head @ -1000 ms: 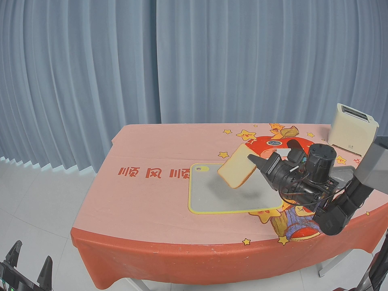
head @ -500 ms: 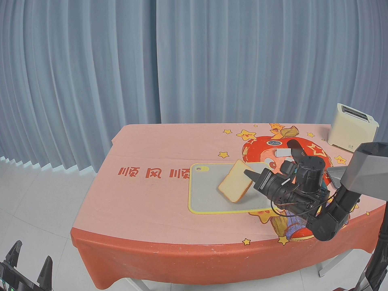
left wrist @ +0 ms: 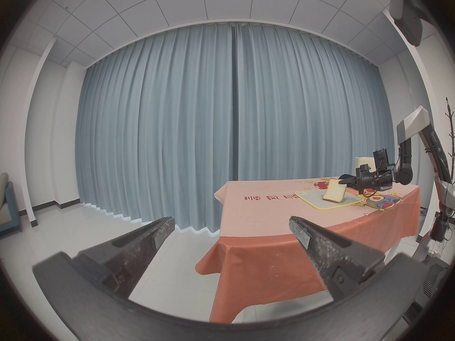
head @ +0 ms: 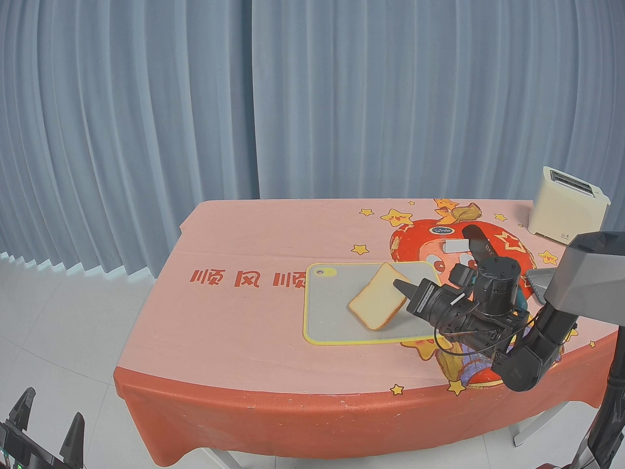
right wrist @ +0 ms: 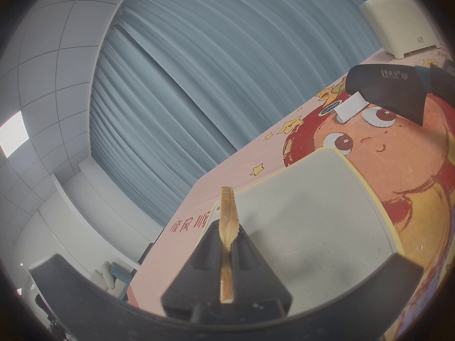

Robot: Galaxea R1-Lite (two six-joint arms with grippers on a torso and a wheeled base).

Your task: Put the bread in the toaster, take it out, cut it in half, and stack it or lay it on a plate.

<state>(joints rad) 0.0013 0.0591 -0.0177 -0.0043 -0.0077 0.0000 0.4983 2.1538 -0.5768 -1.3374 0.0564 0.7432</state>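
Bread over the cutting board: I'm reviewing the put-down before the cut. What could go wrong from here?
1. The bread is tilted over the cutting board, pinched by one edge in the right end effector; released like this, it may flop over or land askew.
2. The jaws squeeze a thin edge, so the slice might dent or tear.
3. A black object lies on the table close to the arm; a careless pullback could knock it.
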